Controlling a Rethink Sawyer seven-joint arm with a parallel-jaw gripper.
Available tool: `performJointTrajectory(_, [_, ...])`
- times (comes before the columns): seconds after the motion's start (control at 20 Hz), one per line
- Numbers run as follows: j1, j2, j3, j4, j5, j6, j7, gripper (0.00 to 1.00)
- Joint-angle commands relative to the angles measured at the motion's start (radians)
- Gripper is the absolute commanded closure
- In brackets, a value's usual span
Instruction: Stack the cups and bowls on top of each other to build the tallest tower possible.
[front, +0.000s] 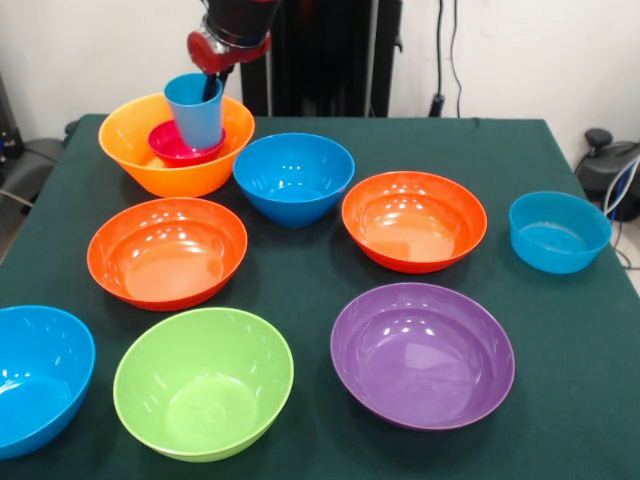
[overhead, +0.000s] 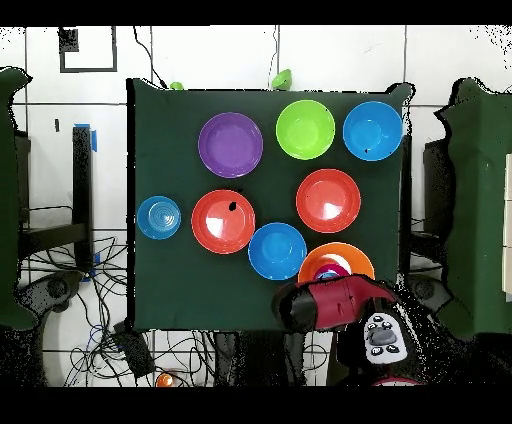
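Note:
A large yellow-orange bowl (front: 165, 170) stands at the table's far left in the front view. A small magenta bowl (front: 172, 148) lies inside it, and the light-blue tumbler (front: 195, 120) stands upright in the magenta bowl. My gripper (front: 212, 92) comes down from above and reaches into the tumbler's mouth at its rim. I cannot tell its grip. The small pale-blue bowl (front: 558, 232) sits alone at the right. In the overhead view my arm (overhead: 340, 300) covers most of the yellow-orange bowl (overhead: 338, 252).
On the green cloth table (front: 560, 340) stand a blue bowl (front: 293, 178), two red-orange bowls (front: 414, 220) (front: 167, 252), a purple bowl (front: 422, 354), a lime green bowl (front: 203, 382) and another blue bowl (front: 35, 378) at the near left edge.

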Motion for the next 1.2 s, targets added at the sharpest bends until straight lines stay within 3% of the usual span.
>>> performJointTrajectory(0.05, [0.005, 0.044, 0.052, -0.017, -0.063, -0.086, 0.098, 1.0])
performJointTrajectory(0.85, [-0.068, 0.04, 0.154, -0.039, -0.12, -0.148, 0.01, 1.0])
performJointTrajectory(0.9, [-0.054, 0.042, 0.147, -0.049, -0.137, -0.139, 0.014, 0.0])
performJointTrajectory(1.05, [-0.04, 0.043, 0.139, -0.059, -0.143, -0.14, 0.023, 0.0])
performJointTrajectory(1.1, [-0.073, 0.035, 0.174, -0.045, -0.137, -0.15, 0.001, 0.0])
performJointTrajectory(1.2, [-0.078, 0.03, 0.182, -0.046, -0.149, -0.163, -0.001, 0.0])
